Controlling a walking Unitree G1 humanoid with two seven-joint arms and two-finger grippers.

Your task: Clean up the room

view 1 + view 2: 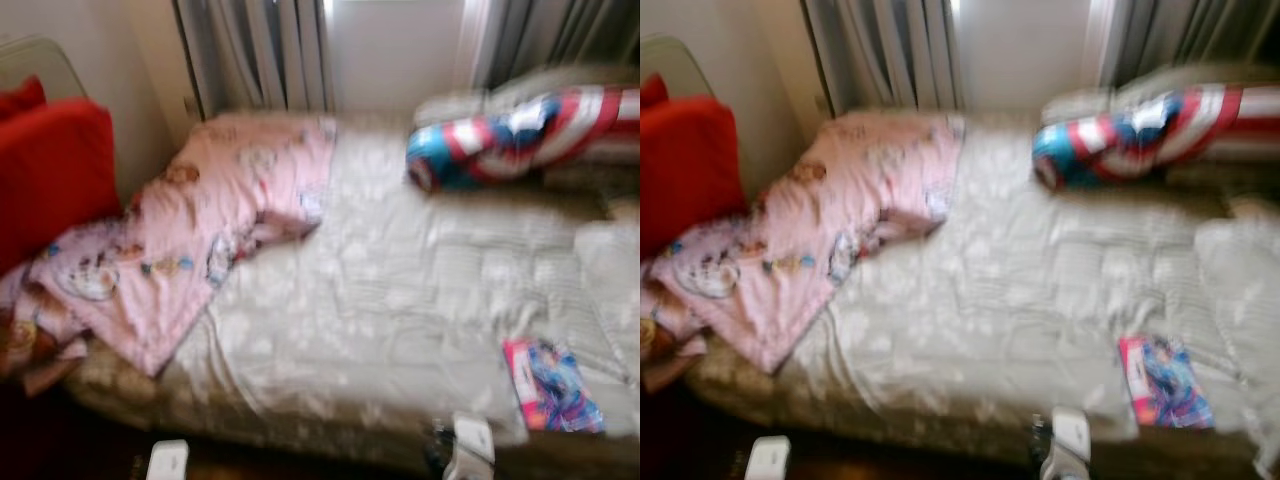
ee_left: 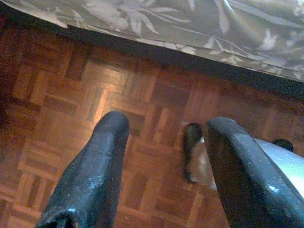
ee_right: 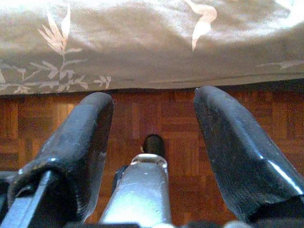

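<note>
The head views were blurred. A bed [image 1: 400, 300] with a pale leaf-patterned cover ran across the scene. On its left part lay a crumpled pink blanket [image 1: 200, 230], its long axis slanting from the near left corner up toward the curtains [image 1: 255, 55] at the far side. Beside it on the left stood a red cushion [image 1: 50, 170]. At the far right of the bed lay a long red, white and blue striped pillow [image 1: 520, 135], its length running roughly across, its rounded end pointing toward the bed's middle. Near the front edge on the right lay a flat colourful book [image 1: 550, 385], its long axis running from the edge inward.

Both arms hung low in front of the bed's near edge. The left gripper [image 2: 166, 161] pointed down at the parquet floor [image 2: 57, 95], jaws apart with nothing between them. The right gripper [image 3: 154, 133] also pointed at the floor just below the bed cover's hem, jaws apart and empty.
</note>
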